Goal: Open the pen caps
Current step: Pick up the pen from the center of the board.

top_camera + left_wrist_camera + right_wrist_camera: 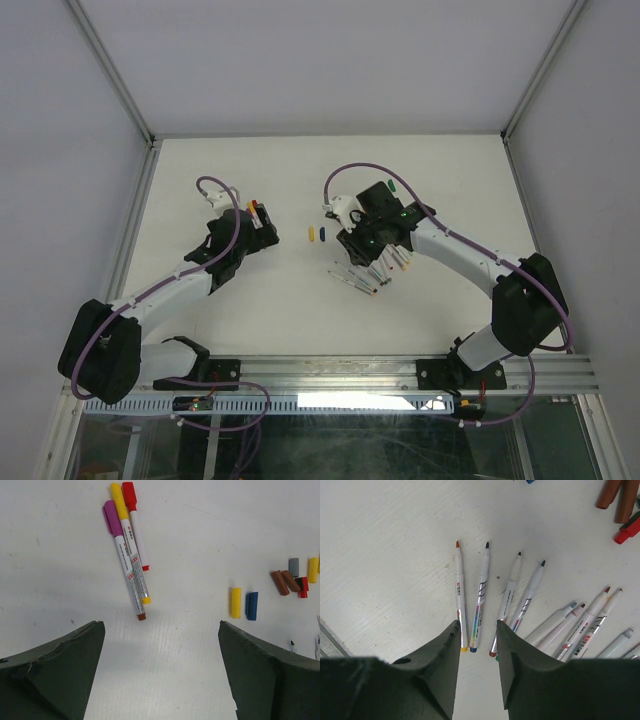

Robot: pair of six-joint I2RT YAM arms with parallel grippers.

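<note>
White tabletop [430, 170], grey walls all round. Left gripper [161, 625] spread wide, holding nothing, just short of three capped pens [125, 562]. Right gripper [477, 625] barely parted, nothing pinched, over a fan of uncapped pens [508, 595]. Loose pen caps [235, 602] lying between both arms, yellow and blue side by side.

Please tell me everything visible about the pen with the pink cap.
The pen with the pink cap lies flat on the white table, slanted, its cap end away from the camera. The cap is on and has a side clip. The barrel looks like white-grey plastic with small print; its end plug is brownish. The yellow-capped pen lies against it along the barrel. The open left gripper does not touch it.
</note>
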